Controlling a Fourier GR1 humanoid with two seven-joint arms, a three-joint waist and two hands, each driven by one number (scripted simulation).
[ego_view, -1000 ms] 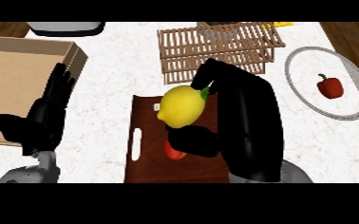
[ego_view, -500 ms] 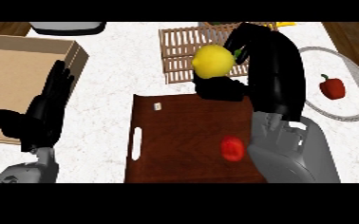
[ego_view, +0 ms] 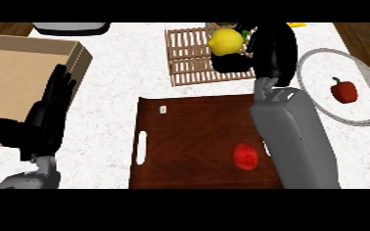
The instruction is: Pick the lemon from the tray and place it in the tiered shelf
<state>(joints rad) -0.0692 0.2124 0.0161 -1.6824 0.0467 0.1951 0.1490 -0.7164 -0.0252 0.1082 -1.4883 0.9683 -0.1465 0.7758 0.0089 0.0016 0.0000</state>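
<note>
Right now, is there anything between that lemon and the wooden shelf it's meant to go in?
Nothing visible. The right hand holds the lemon directly over the slatted tiered shelf, whose top looks bare. The red item on the tray and the pepper lie off to the side.

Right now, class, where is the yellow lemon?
In the head view the yellow lemon is top centre-right, held by the right hand over the slatted wooden tiered shelf.

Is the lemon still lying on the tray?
No, the lemon is held in the right hand above the slatted shelf, away from the tray.
</note>
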